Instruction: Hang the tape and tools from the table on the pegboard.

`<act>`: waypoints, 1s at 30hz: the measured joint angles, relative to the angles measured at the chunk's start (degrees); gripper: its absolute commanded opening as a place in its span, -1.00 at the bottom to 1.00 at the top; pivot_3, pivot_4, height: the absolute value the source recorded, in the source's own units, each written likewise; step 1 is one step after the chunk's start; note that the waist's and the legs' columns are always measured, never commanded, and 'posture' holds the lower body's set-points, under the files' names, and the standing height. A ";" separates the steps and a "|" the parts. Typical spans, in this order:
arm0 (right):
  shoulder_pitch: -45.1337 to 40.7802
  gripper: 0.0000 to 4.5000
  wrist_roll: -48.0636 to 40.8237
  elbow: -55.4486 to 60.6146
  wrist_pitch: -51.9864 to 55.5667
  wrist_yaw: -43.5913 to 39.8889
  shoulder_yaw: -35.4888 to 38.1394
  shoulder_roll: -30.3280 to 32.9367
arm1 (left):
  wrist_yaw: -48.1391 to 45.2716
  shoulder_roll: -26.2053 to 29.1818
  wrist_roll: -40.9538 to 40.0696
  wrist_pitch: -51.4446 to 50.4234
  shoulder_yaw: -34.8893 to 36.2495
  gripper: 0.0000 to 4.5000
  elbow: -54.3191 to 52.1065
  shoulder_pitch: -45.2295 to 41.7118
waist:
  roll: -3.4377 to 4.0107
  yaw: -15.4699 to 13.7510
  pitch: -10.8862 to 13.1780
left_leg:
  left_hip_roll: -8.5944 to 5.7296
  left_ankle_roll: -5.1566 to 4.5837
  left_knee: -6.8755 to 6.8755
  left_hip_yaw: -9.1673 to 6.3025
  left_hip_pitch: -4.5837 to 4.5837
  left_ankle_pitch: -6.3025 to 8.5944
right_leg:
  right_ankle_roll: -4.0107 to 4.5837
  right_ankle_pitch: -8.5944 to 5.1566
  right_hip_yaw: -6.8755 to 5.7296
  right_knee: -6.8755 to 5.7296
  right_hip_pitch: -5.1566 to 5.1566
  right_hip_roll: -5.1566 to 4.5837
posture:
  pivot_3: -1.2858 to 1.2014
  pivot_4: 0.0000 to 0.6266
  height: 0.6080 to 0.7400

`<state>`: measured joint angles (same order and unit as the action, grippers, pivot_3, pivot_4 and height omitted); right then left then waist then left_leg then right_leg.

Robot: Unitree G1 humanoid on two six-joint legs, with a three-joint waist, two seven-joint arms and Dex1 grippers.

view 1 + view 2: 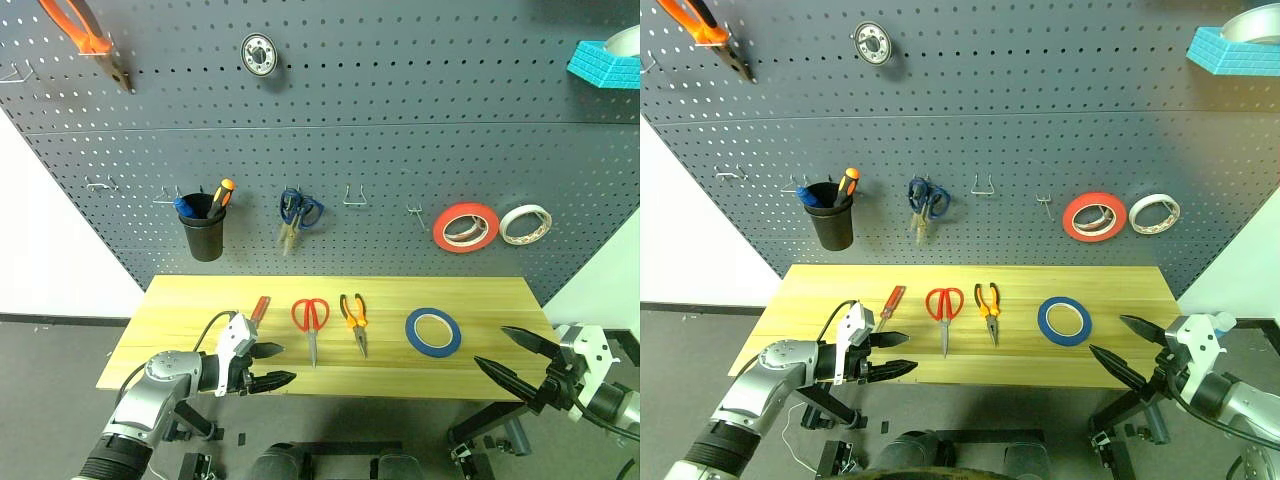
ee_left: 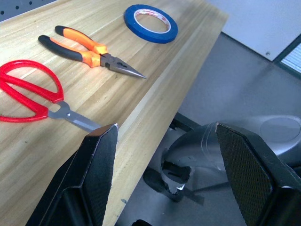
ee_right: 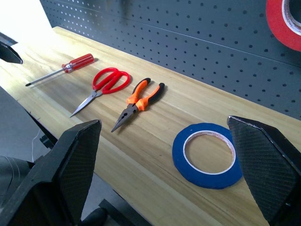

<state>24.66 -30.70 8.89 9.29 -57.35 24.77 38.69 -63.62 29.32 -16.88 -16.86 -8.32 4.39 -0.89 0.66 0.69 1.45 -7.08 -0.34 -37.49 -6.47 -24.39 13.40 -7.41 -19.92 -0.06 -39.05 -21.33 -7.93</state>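
Blue tape roll [image 1: 433, 332] lies flat on the desk [image 1: 200, 300], right end, w/ orange-black pliers [image 1: 354, 320], red scissors [image 1: 311, 322] and red screwdriver [image 1: 258, 310] in a row to its left, all apart. Pegboard [image 1: 400, 170] behind carries the red-orange tape [image 1: 466, 227] and white tape [image 1: 526, 224]. Your left gripper [image 1: 272, 365] hangs at the desk's front edge near the screwdriver, released, empty. Your right gripper [image 1: 512, 357] off the right front corner, wide apart, empty.

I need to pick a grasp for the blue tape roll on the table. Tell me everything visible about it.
The flat blue ring-shaped tape roll has a wide hole with a pale inner core. It lies flat on the light wood-grain table, toward its right end, right of the orange-and-black-handled pliers and apart from them. Nothing touches it but the tabletop.
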 measured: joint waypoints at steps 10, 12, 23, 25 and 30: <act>0.08 1.00 0.00 0.10 0.06 0.76 0.00 -0.46 | -0.02 0.00 0.00 0.01 -0.02 0.54 -0.01 0.02 | 0.00 0.02 0.00 | 0.00 0.00 0.00 0.00 0.00 0.00 | 0.00 0.00 0.00 0.00 0.00 0.00 | -0.04 -1.00 0.09; -0.16 1.00 -0.02 0.69 0.39 1.68 0.00 -1.12 | 0.08 -0.01 -0.03 0.02 0.00 0.54 -0.08 0.11 | 0.01 0.05 0.00 | 0.00 0.00 0.00 0.00 0.00 0.00 | 0.00 0.00 0.00 0.00 0.00 0.00 | -0.04 -1.00 0.09; -7.19 1.00 2.00 4.46 3.91 9.96 -6.82 -6.18 | -0.73 1.50 -0.13 1.05 0.00 0.54 -4.21 3.01 | -0.03 0.36 0.01 | 0.01 0.00 0.02 0.01 0.01 0.00 | 0.01 0.00 0.03 0.00 -0.01 0.02 | -0.05 -1.00 0.09; -9.00 1.00 4.13 4.84 5.29 13.46 -9.99 -7.88 | -1.23 1.99 -0.36 1.40 0.11 0.54 -5.65 4.33 | -0.03 0.19 0.01 | 0.00 0.00 0.03 0.01 0.01 0.00 | 0.01 0.00 0.03 0.00 -0.04 0.01 | -0.05 -1.00 0.09; -14.74 1.00 11.62 5.63 12.46 23.60 -18.37 -10.72 | -2.36 3.42 -2.10 2.18 0.66 0.54 -9.18 8.09 | -0.01 0.13 0.01 | 0.00 0.01 0.11 0.00 0.02 0.00 | 0.04 -0.01 0.03 -0.01 -0.09 0.04 | -0.05 -1.00 0.09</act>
<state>9.93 -19.08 14.52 21.75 -33.75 6.40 27.97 -65.98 32.75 -18.98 -14.67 -7.66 -4.79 7.20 0.65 0.81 1.47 -7.08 -0.34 -37.38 -6.48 -24.37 13.40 -7.37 -19.92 -0.03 -39.06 -21.42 -7.89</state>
